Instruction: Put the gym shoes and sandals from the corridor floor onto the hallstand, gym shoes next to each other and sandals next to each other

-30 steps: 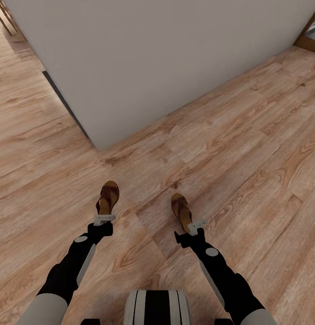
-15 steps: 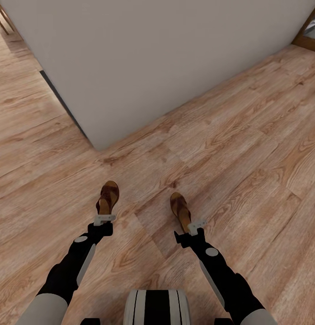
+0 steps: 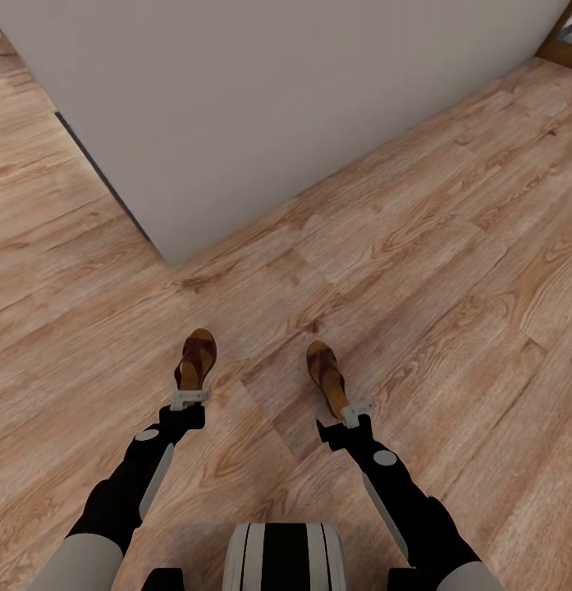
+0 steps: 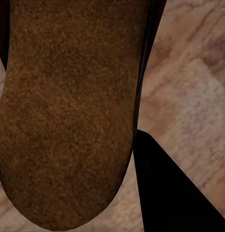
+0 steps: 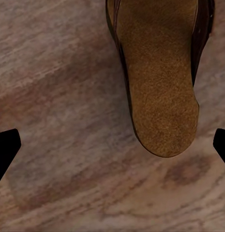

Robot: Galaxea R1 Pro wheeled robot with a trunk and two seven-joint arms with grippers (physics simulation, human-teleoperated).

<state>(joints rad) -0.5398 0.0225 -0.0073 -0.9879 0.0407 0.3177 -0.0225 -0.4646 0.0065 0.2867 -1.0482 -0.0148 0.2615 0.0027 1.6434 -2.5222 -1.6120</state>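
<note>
**One sandal aloft, one still on the floor**

Head view: the left gripper (image 3: 189,400) pinches the left sandal (image 3: 195,358) by its heel and the right gripper (image 3: 357,409) is open and empty over the right sandal (image 3: 327,376), which lies on the corridor floor (image 3: 450,271); the grey wall (image 3: 261,107) looms close, so a swing could clip it.

Left wrist view: the insole (image 4: 68,111) crowds the lens; a tight hold.

Right wrist view: the fingertips (image 5: 6,147) stand spread, the sandal's heel (image 5: 163,123) off-centre between them; I judge it might slip.

Suede-like matt sandal insoles (image 4: 64,116), wood-grain floor (image 3: 450,246).
</note>
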